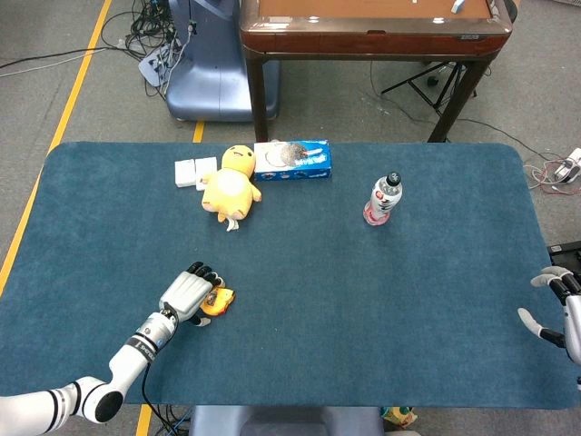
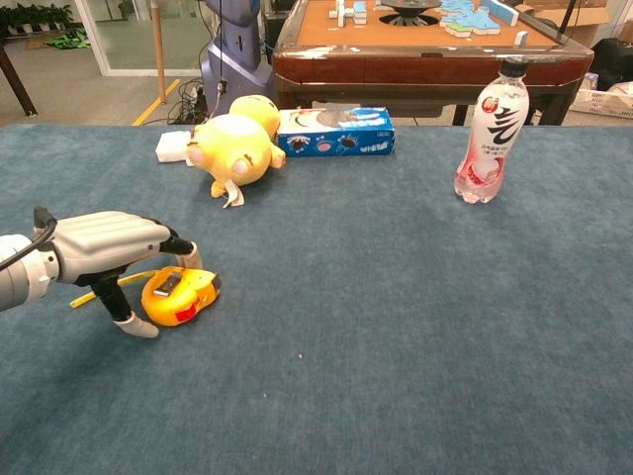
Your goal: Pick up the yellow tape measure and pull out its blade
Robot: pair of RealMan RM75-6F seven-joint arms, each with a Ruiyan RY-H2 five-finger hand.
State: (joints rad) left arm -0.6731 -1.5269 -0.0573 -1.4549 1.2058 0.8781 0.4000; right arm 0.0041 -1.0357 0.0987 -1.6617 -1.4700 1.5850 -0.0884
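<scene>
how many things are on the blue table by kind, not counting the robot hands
Tape measure: 1
Plush toy: 1
Blue box: 1
Drink bottle: 1
White blocks: 2
Total: 6
</scene>
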